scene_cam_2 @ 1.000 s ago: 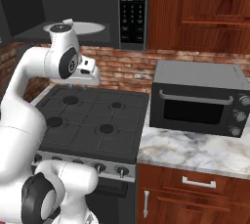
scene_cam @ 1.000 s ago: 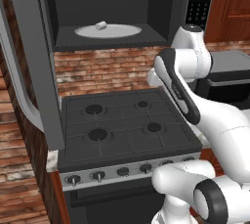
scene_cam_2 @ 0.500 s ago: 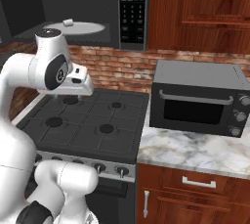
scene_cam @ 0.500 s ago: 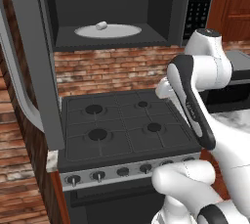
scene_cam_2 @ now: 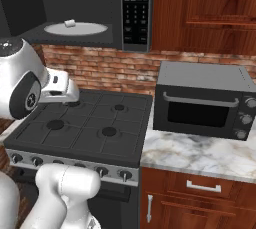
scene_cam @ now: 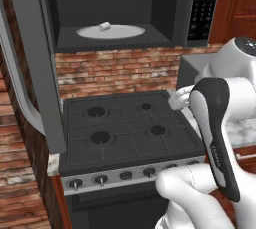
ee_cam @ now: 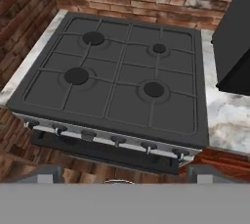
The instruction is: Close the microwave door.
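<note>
The microwave (scene_cam: pixel 170 8) hangs above the stove with its dark cavity exposed; a white turntable (scene_cam: pixel 111 31) carries a small white lump. Its black keypad (scene_cam_2: pixel 136 8) is on the right. The microwave door (scene_cam: pixel 39 58) stands swung wide open at the left, and its curved grey handle (scene_cam: pixel 16 85) faces outward. My hand (scene_cam: pixel 181 98) hovers over the stove's right side, well away from the door, and looks down on the burners. In the hand view my gripper (ee_cam: pixel 125 176) is open, its fingertips (ee_cam: pixel 43 173) wide apart with nothing between them.
A black four-burner stove (ee_cam: pixel 117 76) with front knobs lies below. A smaller dark boxy oven (scene_cam_2: pixel 202 100) sits on the marble counter (scene_cam_2: pixel 195 155) to the right. A brick wall (scene_cam: pixel 120 70) runs behind, and wooden cabinets (scene_cam_2: pixel 205 8) hang at upper right.
My arm has pulled back toward the base, and the hand has dropped a little lower above the stove. The door has not moved.
</note>
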